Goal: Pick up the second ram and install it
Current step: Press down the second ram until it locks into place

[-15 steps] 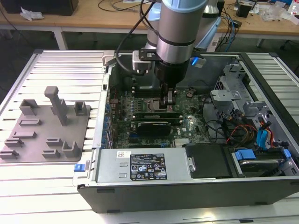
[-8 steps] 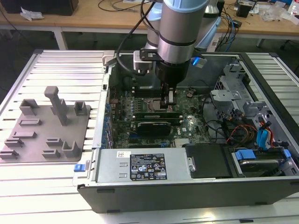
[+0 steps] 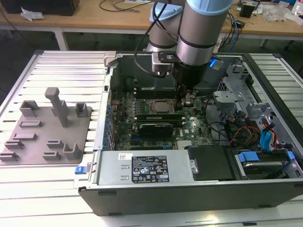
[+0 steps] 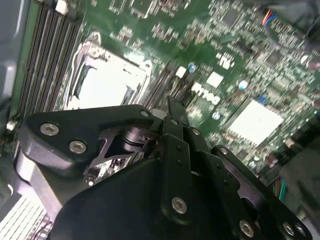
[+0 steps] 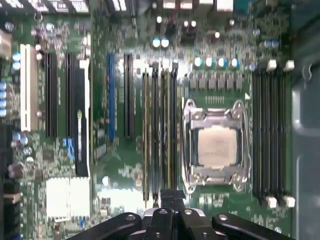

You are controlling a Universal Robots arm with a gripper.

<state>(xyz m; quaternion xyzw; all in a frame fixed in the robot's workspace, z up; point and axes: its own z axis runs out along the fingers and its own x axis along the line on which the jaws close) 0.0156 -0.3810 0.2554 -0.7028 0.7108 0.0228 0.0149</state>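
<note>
Fixture plate (image 3: pixel 45 125) at the exterior view's left, posts bare, parked clear of the case; pincer (image 3: pixel 185 100) low over the memory slots beside the processor (image 3: pixel 160 107); second ram (image 5: pixel 172 135) apparently seated there; pincer's grip: cannot tell.

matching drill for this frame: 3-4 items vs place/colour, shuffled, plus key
1. processor
2. grey fixture plate
3. gripper
4. white-labelled metal box

A. outside the case, at the exterior view's left
B. low over the motherboard, beside the socket
C. silver square in a metal frame
D. along the case's near edge in the exterior view

Pairs: 1-C, 2-A, 3-B, 4-D
</note>
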